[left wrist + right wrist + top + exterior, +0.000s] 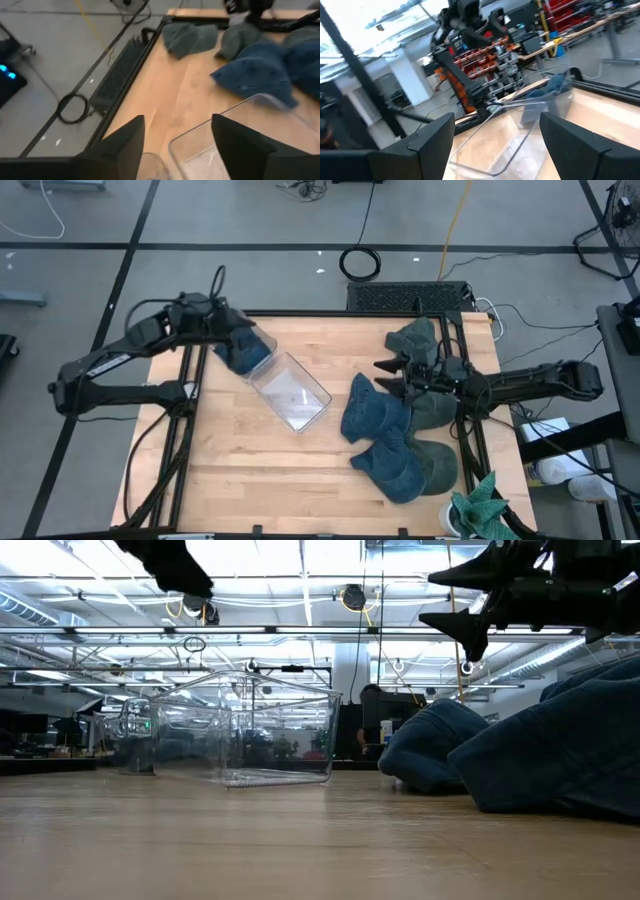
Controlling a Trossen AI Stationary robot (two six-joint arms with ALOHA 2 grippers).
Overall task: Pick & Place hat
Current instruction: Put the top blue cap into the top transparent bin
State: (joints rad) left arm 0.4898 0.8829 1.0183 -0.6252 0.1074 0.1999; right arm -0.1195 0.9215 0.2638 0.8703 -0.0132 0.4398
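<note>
The left gripper (pixel 240 345) hung raised over the far-left end of the clear bin (pixel 290 391), fingers spread. The right gripper (pixel 392 376) hovered well right of that bin, fingers parted and pointing toward it.

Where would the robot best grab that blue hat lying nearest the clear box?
Probably at the raised, rumpled top of the blue hat, coming straight down from above. It lies slumped and soft on the table, so there is no firm edge to slide under, but its folds bunch upward. The right hand, open, hovers right beside it.
</note>
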